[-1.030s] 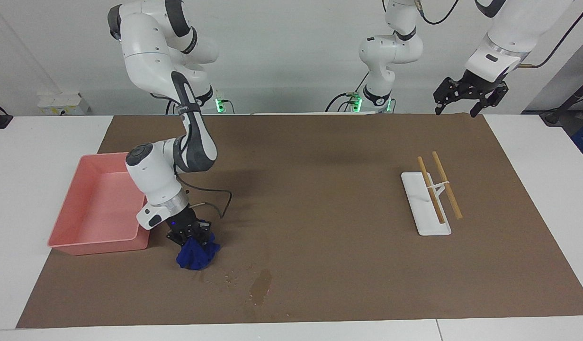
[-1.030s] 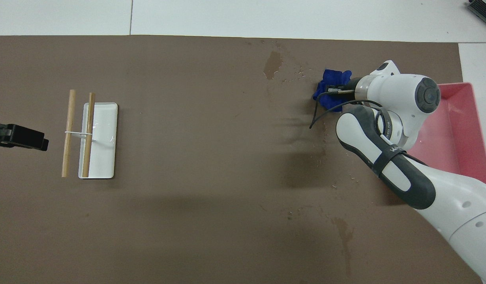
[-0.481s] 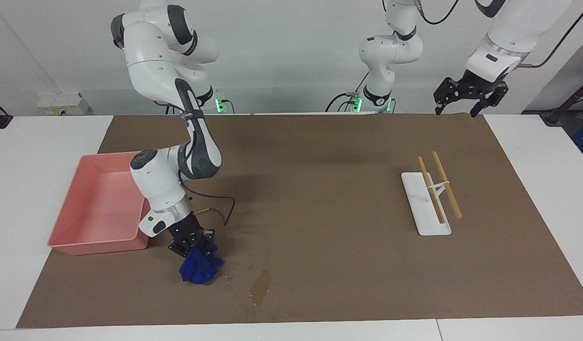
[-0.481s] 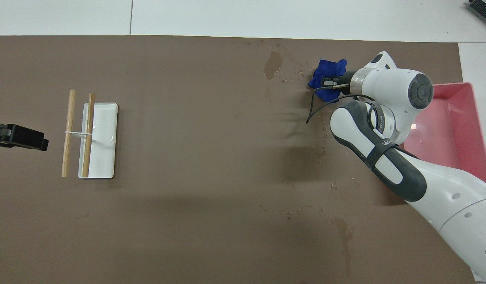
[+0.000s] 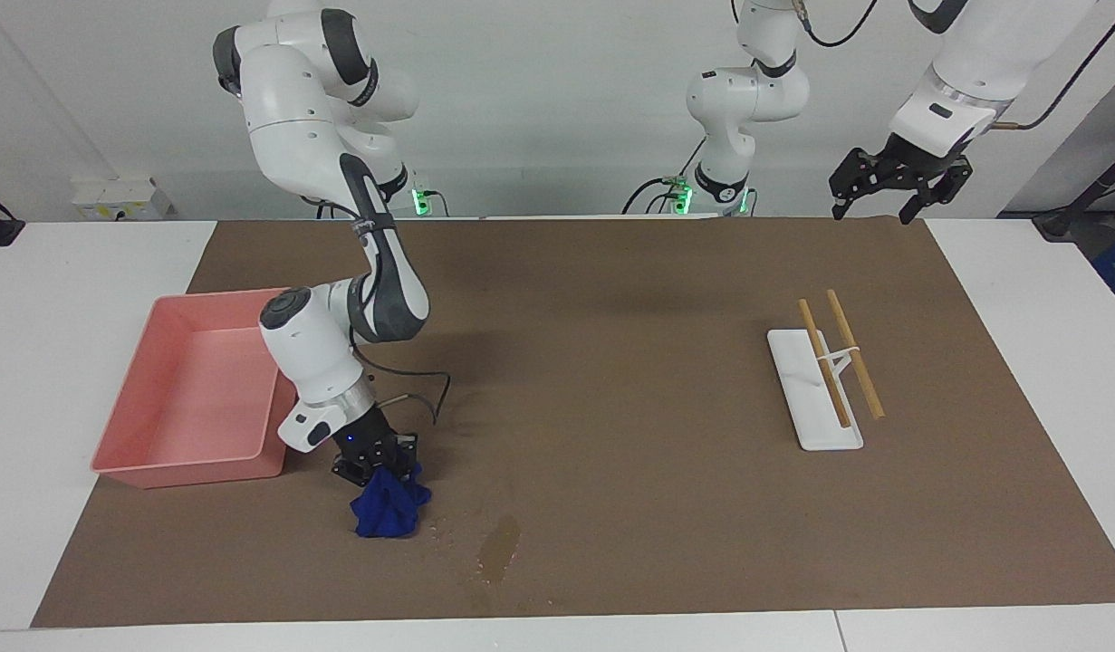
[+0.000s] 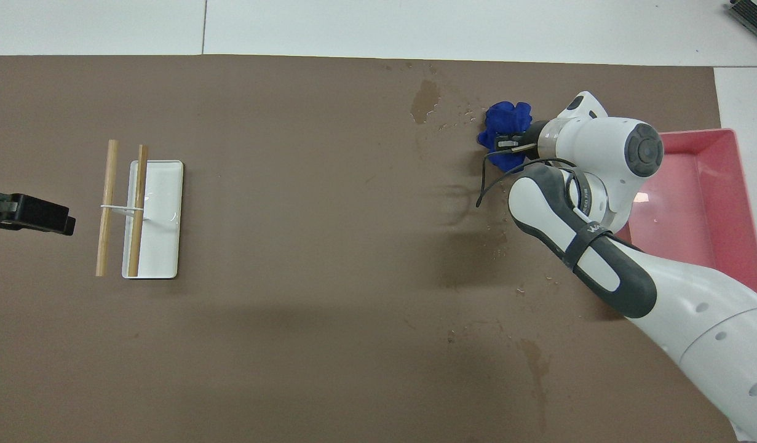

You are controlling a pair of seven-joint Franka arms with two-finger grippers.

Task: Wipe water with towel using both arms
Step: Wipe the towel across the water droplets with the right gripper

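Note:
My right gripper (image 5: 382,464) is shut on the towel (image 5: 390,512), a bunched royal-blue cloth that hangs from its fingertips down to the brown mat. From overhead the towel (image 6: 505,119) shows just past the right gripper (image 6: 511,143). The water is a darker blotch (image 5: 500,549) with tiny droplets (image 5: 441,530) between it and the towel, close to the mat's edge farthest from the robots. Seen from overhead, the blotch (image 6: 425,101) lies a short way from the cloth. My left gripper (image 5: 885,197) waits open, raised over the mat's corner by its own base; its tip (image 6: 59,221) shows overhead.
A pink tray (image 5: 186,473) stands beside the right arm at its end of the table; its rim (image 6: 698,131) shows overhead. A white-based rack (image 5: 820,436) with two raised wooden rods lies toward the left arm's end. A faint stain (image 6: 538,363) marks the mat nearer the robots.
My right gripper has carried the towel farther from the robots and a little toward the water blotch. The left arm has not moved.

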